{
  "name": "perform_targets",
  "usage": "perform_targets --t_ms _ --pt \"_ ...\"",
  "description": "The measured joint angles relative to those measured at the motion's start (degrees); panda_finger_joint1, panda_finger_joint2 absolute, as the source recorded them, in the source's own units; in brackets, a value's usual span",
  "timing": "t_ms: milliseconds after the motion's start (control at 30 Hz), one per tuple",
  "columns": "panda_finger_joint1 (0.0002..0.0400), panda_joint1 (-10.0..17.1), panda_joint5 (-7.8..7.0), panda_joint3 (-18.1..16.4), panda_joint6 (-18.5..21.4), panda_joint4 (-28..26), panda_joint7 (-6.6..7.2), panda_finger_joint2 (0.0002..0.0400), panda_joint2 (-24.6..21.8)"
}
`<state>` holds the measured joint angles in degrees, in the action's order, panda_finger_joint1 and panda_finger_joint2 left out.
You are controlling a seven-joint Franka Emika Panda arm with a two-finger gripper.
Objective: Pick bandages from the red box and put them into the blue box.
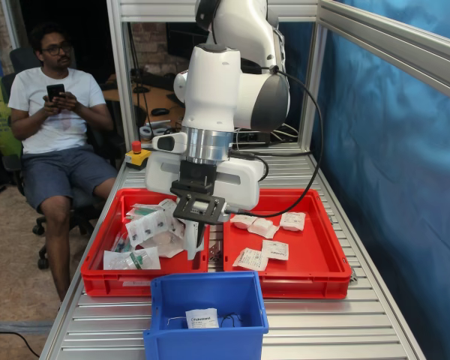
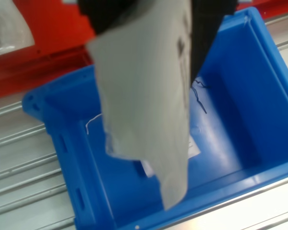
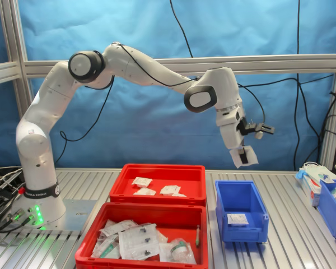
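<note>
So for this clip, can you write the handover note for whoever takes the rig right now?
Gripper: shut on one bandage, held above the blue box, not yet released.
Blue box: one bandage packet already lies on its floor.
Red box: several bandages still inside, five as far as the first exterior view shows.
The other red tray holds the larger clear bags; these look untouched.
Left: drop the held packet into the blue box, then go back for the rest.
</note>
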<state>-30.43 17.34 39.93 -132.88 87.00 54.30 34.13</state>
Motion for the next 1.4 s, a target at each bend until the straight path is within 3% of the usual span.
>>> perform_targets --t_ms 967,1000,1133,1167,1333,1367,1400 --pt "0.0070 1.2 0.41 0.1 -0.2 -2.4 0.00 0.0070 1.5" --pt "0.0117 1.2 0.41 0.1 -0.2 -2.4 0.00 0.0117 1.5" --pt "0.0117 1.2 0.41 0.1 -0.2 -2.6 0.00 0.0117 1.5" --pt "0.0167 1.2 0.41 0.1 -0.2 -2.6 0.00 0.0167 1.5" --pt "0.0167 1.2 0.41 0.1 -0.2 -2.8 0.00 0.0167 1.5" --pt "0.0218 1.2 0.41 0.1 -0.2 -2.8 0.00 0.0218 1.5" --pt "0.0218 1.2 0.41 0.1 -0.2 -2.8 0.00 0.0218 1.5"
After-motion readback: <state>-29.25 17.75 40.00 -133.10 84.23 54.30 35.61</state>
